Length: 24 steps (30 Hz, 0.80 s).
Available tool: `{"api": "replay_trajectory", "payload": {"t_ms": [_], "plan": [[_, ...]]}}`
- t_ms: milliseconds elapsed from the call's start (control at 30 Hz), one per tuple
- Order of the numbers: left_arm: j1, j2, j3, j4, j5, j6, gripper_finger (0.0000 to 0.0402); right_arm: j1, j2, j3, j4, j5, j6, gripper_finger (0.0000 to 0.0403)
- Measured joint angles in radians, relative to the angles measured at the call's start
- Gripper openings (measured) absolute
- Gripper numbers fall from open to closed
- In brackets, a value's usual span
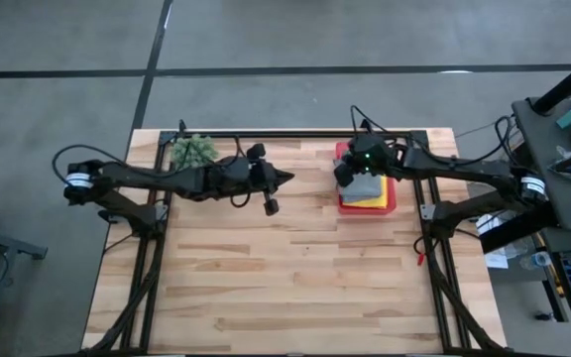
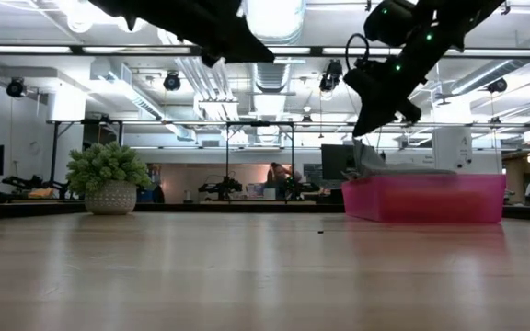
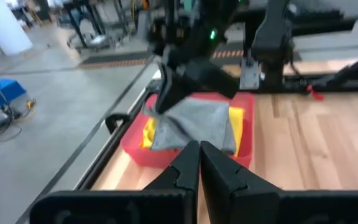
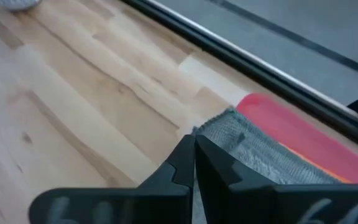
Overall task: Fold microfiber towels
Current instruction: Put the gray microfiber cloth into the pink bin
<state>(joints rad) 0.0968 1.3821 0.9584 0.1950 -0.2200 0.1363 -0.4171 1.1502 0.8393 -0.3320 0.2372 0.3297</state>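
A grey towel [image 1: 368, 186] lies on top of a yellow towel [image 1: 365, 201] in the pink tray [image 1: 392, 203] at the table's far right. An orange strip [image 4: 319, 165] shows beneath the grey towel. My right gripper [image 1: 346, 177] is over the tray's left side, shut on the grey towel [image 3: 197, 124]. My left gripper [image 1: 285, 178] is shut and empty, above the table left of the tray; it also shows in its own wrist view [image 3: 199, 149]. The blue and lime green towels are out of view. My right gripper pinches the grey towel's left edge near a corner [image 3: 166, 107] between its two fingers. The fingers [image 4: 185, 155] slant down from above and from the table's right. That edge [image 2: 368, 152] is raised, and the rest of the towel lies on the stack in the tray.
A spiky green plant [image 1: 194, 149] in a pot [image 2: 110, 197] stands at the far left of the table, beside my left arm. A black frame rail [image 1: 295, 133] runs along the far edge. Bare wood [image 1: 285, 268] fills the middle and near part.
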Motion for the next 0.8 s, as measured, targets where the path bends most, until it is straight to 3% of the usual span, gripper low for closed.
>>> {"api": "replay_trajectory", "payload": {"t_ms": [267,500,633,800], "plan": [[-0.016,-0.030,-0.056,0.086,0.001,-0.003,0.0000,-0.014,0.114,0.000,0.011,0.006,-0.028,0.0009],[-0.015,0.057,-0.066,0.105,0.002,-0.026,0.0000,-0.037,0.157,0.003,0.022,0.039,-0.046,0.0023],[-0.014,0.147,-0.043,0.166,0.046,-0.027,0.0000,-0.034,0.104,0.005,-0.003,-0.003,-0.088,0.0057],[-0.012,0.261,0.036,0.164,0.132,-0.006,0.0025,-0.032,0.032,0.006,-0.116,-0.164,-0.139,0.0101]]}}
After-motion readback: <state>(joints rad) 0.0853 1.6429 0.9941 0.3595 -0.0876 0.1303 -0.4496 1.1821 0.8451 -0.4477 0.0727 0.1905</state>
